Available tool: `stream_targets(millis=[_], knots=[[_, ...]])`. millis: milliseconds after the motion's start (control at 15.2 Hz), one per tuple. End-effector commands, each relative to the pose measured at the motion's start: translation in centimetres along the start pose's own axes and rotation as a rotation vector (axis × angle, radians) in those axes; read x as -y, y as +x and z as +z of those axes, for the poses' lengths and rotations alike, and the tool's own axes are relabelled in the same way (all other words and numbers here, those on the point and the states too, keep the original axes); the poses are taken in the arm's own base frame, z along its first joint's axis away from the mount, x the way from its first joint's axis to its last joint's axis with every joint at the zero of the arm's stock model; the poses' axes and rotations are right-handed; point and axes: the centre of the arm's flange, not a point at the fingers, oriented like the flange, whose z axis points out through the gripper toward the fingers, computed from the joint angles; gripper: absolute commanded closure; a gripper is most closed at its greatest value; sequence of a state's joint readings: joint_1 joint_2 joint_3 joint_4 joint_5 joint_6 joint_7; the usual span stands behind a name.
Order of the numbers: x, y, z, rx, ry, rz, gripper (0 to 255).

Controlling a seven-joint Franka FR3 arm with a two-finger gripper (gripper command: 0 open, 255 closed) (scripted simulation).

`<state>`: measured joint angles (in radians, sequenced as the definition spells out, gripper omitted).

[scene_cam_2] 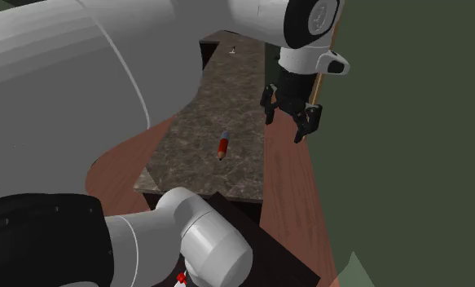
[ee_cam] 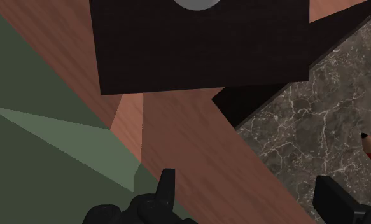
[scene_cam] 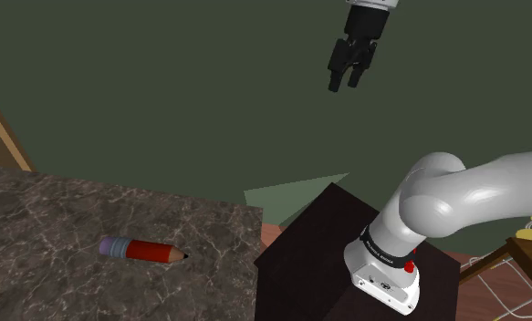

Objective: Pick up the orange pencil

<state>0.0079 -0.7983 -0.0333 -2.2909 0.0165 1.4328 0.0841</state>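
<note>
Pencil point(scene_cam: 145, 250) flat on marbled counter point(scene_cam: 54, 205) | jaws wide apart, empty, raised well clear | dark stand point(scene_cam: 309, 255) beside counter

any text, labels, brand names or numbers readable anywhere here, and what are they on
No text here can be read.
Tiny white marks on the black band around the white arm's lowest joint: probably lettering, too small to read.
Red pencil with a grey-purple end, lying on the dark marbled stone counter: no lettering visible.
</note>
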Motion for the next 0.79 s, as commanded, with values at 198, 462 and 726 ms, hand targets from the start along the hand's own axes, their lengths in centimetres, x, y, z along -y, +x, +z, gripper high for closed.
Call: stream_targets(millis=[198,462,726], knots=[[2.1,1.8,2.7,-0.001,0.007,-0.041,0],[5.1,4.2,6.3,-0.002,0.016,-0.095,0],[8.2,6.3,9.9,-0.003,0.024,-0.15,0]])
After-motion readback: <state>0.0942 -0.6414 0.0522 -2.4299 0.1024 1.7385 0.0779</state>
